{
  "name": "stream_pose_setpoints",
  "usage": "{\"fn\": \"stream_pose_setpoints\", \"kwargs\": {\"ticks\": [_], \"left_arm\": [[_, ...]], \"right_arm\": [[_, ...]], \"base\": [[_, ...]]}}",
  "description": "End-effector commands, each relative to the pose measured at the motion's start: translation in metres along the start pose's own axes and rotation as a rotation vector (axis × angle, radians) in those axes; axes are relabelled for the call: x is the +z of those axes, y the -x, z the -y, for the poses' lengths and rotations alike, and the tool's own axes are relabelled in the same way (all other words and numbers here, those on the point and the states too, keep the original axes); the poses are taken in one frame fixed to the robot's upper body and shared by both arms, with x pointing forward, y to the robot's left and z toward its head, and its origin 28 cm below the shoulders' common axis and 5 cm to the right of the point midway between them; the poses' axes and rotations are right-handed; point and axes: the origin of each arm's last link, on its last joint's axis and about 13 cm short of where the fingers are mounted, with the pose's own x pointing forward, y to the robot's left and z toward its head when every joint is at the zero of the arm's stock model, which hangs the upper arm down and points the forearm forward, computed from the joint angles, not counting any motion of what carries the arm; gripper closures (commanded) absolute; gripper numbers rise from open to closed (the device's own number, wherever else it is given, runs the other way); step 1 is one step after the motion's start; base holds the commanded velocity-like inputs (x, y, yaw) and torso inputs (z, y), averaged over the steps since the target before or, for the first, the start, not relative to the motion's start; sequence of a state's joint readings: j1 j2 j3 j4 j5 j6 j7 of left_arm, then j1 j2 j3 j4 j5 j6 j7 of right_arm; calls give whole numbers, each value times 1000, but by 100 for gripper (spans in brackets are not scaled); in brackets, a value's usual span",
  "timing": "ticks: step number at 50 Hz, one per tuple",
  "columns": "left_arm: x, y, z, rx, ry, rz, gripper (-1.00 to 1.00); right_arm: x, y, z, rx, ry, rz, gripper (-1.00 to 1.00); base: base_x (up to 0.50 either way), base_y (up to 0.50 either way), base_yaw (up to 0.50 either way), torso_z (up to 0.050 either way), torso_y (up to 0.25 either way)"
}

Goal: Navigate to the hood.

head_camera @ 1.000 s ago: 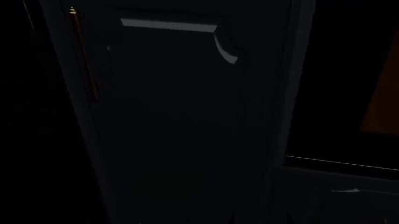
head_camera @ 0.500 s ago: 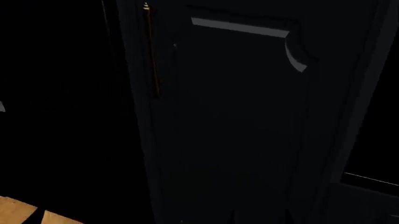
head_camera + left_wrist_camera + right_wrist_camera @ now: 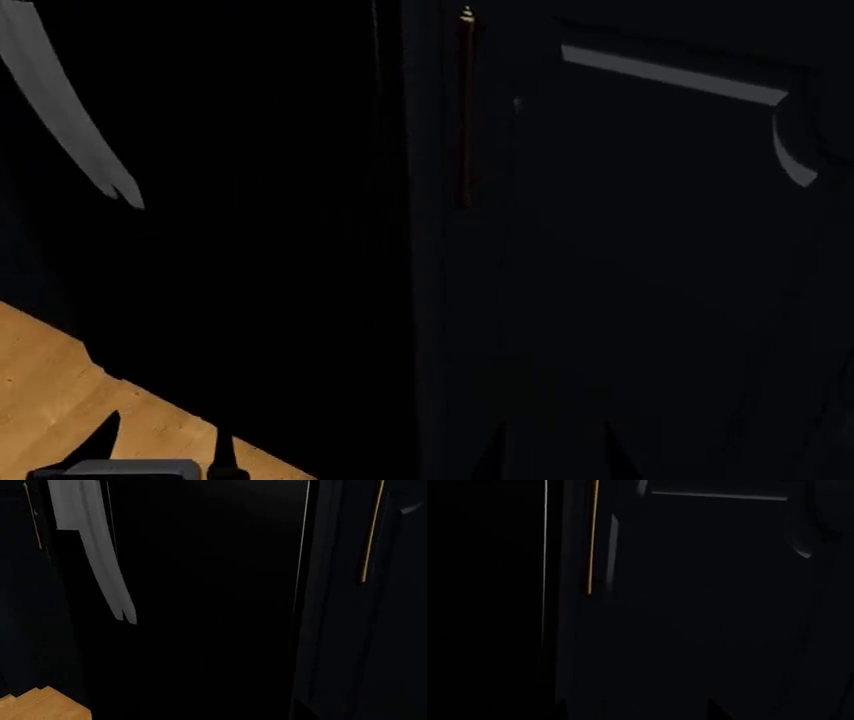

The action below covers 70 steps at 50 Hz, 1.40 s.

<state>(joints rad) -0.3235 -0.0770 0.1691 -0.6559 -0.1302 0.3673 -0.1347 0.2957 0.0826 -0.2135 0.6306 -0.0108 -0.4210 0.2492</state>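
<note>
The hood is out of view; every view is very dark. A tall dark cabinet door (image 3: 641, 280) with a slim vertical handle (image 3: 465, 110) fills the right of the head view. At that view's lower left my left gripper (image 3: 170, 445) shows as two dark fingertips standing apart over wooden floor, nothing between them. My right gripper (image 3: 547, 455) is only a faint silhouette of two spread fingers against the door, and it shows the same way in the right wrist view (image 3: 637, 707). The left wrist view faintly shows its dark fingertips at the bottom edge.
A black opening (image 3: 267, 250) lies left of the cabinet door, with a pale grey curved strip (image 3: 74, 130) at its far side. Light wooden floor (image 3: 80, 400) shows at lower left. The left wrist view holds the same strip (image 3: 100, 555) and a brass handle (image 3: 371, 535).
The head view has swung left: the cabinet door and its handle slid rightwards in frame. The wooden floor, the grey strip and my left gripper's fingertips came into view.
</note>
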Motion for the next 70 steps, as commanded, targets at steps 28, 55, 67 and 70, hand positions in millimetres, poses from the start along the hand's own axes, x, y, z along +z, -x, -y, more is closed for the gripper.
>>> {"fn": "stream_pose_setpoints", "kwargs": {"ticks": [28,55,67,70], "left_arm": [[12,19,-1,-5,-26,18,-100],[19,17,-4,-10,-20,9,-100],[18,18,-3,-9,-22,6,-100],[19,18,-4,-9,-21,9,-100]], "right_arm": [[14,17,1,1,7,24,-100],[22,17,-1,26,3,25,-100],[20,17,-1,28,7,24,-100],[20,18,-1,26,11,24,-100]], "base": [[0,0,500,0,0],[0,0,500,0,0],[0,0,500,0,0],[0,0,500,0,0]]}}
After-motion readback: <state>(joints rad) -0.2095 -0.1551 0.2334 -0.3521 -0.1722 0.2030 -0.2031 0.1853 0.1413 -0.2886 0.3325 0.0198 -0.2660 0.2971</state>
